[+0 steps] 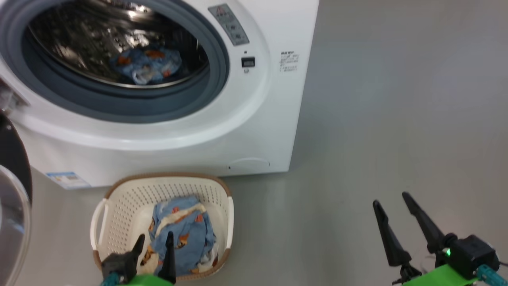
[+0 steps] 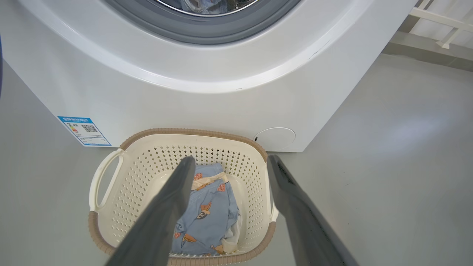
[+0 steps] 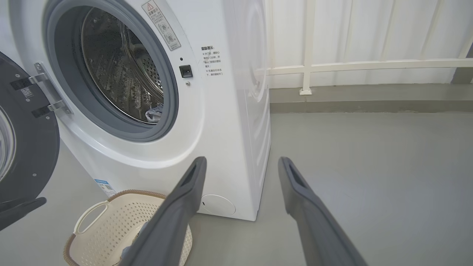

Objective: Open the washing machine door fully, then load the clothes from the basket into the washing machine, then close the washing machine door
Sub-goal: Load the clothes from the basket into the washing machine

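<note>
I see the cream basket (image 1: 166,177) on the grey floor (image 1: 397,99), just in front of the washing machine (image 1: 254,119). It holds a crumpled light blue bear-print garment (image 1: 186,234). Another blue printed garment (image 1: 147,65) lies low in the steel drum (image 1: 79,39). The washing machine door (image 1: 14,159) stands open at the left. My left gripper (image 1: 155,236) hovers above the basket, fingers spread and empty. My right gripper (image 1: 390,198), also spread, is over the floor well to the right.
</note>
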{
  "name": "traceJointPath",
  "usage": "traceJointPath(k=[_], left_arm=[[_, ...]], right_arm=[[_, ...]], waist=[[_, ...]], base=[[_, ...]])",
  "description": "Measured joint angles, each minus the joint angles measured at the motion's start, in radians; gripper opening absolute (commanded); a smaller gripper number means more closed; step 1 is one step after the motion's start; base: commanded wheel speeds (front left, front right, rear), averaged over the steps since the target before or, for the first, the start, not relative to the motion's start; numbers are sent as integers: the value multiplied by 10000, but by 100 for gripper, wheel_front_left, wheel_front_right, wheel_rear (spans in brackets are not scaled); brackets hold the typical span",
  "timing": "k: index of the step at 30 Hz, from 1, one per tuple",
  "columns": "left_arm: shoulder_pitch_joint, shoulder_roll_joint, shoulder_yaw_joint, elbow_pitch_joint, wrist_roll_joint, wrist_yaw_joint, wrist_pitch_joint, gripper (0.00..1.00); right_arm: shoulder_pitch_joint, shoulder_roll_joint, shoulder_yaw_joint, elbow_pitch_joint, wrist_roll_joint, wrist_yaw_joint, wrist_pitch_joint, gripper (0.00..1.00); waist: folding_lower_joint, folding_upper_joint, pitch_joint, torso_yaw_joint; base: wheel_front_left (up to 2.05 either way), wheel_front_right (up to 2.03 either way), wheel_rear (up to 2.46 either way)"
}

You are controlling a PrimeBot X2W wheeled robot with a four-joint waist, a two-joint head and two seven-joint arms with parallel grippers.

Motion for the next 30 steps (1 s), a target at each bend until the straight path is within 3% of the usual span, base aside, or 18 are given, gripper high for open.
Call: traceJointPath(k=[14, 22, 30], left_arm=[[-3910, -966, 142, 4855, -86, -1220, -12, 100], [-5903, -1118, 211, 7041, -144, -1216, -13, 100], [-7307, -859, 228, 8169, -132, -1202, 98, 100]], right_arm=[[-1817, -349, -12, -301, 351, 0, -136, 100], [-2804, -445, 245, -470, 408, 0, -150, 100], [-3566, -341, 362, -663, 512, 0, -217, 100]], waist=[[2, 0, 2658, -6], [1, 0, 4274, -228], [1, 0, 5889, -644]], base=[[0, 0, 0], [0, 0, 0], [0, 0, 0]])
